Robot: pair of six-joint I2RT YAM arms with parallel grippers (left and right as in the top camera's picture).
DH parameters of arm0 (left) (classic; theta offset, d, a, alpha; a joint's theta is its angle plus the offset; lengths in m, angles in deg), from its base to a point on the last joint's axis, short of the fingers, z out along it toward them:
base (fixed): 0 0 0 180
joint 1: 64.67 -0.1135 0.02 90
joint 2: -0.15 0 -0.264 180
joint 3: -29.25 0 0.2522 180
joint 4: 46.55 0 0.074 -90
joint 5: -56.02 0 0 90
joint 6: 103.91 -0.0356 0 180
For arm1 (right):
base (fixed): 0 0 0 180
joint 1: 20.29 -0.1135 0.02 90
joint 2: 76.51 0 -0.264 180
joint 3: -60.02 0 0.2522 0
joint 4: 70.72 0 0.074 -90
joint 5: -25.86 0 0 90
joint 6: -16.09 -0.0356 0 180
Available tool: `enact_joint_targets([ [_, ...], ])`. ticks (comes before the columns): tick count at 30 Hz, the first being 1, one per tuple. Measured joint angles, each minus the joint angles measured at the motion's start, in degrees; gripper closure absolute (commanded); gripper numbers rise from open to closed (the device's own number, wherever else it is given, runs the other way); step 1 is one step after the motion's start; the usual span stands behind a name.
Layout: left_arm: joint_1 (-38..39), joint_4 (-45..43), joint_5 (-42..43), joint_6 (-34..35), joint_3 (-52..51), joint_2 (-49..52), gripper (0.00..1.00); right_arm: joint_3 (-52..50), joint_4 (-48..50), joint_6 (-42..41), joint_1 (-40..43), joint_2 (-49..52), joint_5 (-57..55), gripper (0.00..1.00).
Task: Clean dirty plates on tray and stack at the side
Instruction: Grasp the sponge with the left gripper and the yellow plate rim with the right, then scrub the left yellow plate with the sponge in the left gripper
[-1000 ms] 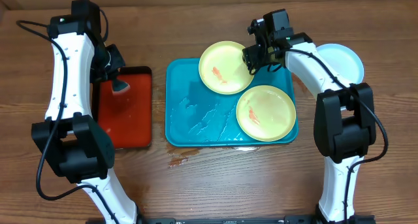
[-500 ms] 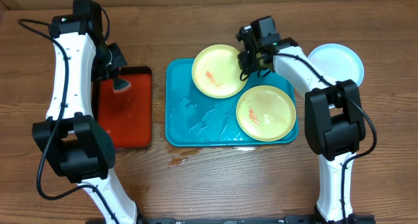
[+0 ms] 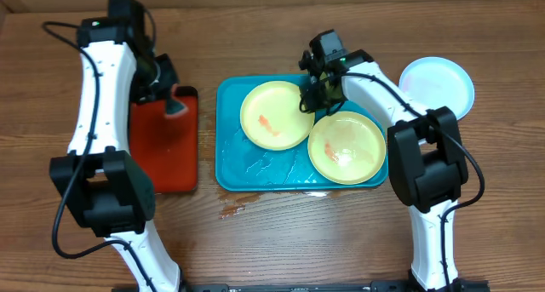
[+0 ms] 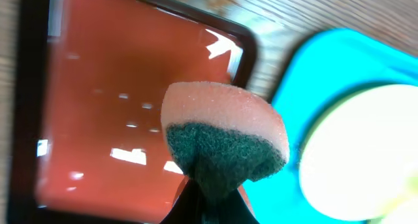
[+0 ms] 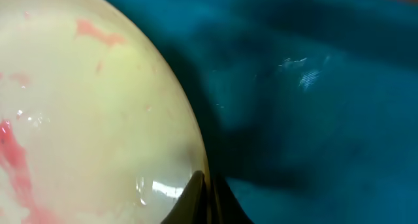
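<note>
As R tool (image 3: 313,101) pinches yel-grn plate (image 3: 277,113) w/ red smears (image 3: 264,122), L tool (image 4: 210,201) pinches sponge (image 4: 225,136).

2 smeared plates (image 3: 274,115) on tray (image 3: 232,160).

2 arms fwd; l gripper (image 3: 170,99) pinched tight, r gripper (image 3: 316,100) clamped, wrist inward

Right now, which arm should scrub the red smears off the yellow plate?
Left. The left gripper pinches the sponge over the red tray, right beside the teal tray. The right gripper is clamped on the rim of the upper yellow plate, so it looks busy steadying it.
</note>
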Motion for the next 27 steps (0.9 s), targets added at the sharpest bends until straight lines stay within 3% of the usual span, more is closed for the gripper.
enact_joint_targets([
  [4, 4.33, -0.59, 1.16, 0.09, 0.0, 0.0, 0.96, 0.09, -1.92, -5.09, -0.85, 0.0, 0.09, 0.76],
  [5, 5.57, -1.01, 1.31, 0.26, 0.0, 0.0, 0.96, 0.09, -2.29, -6.36, -1.01, 0.0, 0.09, 0.65],
  [9, 10.01, -3.28, 1.7, 1.18, 0.0, 0.17, 0.96, 0.09, -1.11, -6.58, -1.25, 0.04, 0.09, 0.59],
  [13, 14.27, -5.16, 2.08, 3.32, 0.0, 1.88, 0.96, 0.09, 1.88, -1.81, -1.25, 0.04, 0.09, 0.6],
  [22, 21.0, -8.15, 2.75, 7.43, 0.0, 9.77, 0.96, 0.13, 2.47, 3.74, -1.25, 0.87, -0.15, 0.96],
  [27, 23.5, -10.97, 4.76, 8.48, -0.02, 13.57, 0.96, 0.79, 2.1, 1.01, -1.16, 1.31, 0.74, 0.96],
])
